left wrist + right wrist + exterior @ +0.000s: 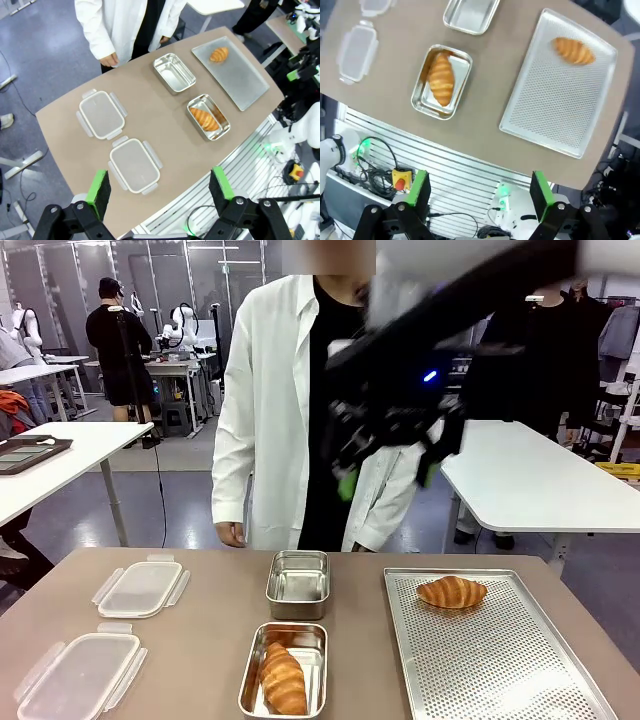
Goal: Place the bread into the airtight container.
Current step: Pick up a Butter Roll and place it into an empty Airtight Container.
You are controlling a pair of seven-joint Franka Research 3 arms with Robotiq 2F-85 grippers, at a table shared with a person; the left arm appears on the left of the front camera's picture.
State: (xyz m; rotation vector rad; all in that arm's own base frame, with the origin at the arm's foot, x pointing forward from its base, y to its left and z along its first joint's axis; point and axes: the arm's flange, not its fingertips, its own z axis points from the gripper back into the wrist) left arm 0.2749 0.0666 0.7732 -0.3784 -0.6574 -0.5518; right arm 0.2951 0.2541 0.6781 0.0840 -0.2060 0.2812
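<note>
Person in white lab coat (265, 410) over a black top, upper centre of frame, standing at the far edge of the brown table (200, 640). Perforated metal tray (500, 660) lower right. White table (530, 480) at right, mid-frame. Second white table (100, 445) at left, carrying a dark flat tray (30, 453). Person in black (115, 350) upper left. Right wrist view, lower left: yellow box with red button (400, 179) among cables.

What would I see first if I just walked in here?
A golden croissant lies in the near steel container, and a second croissant sits on the perforated tray at right. High above, the right gripper hangs open in front of a person in a white coat.
</note>
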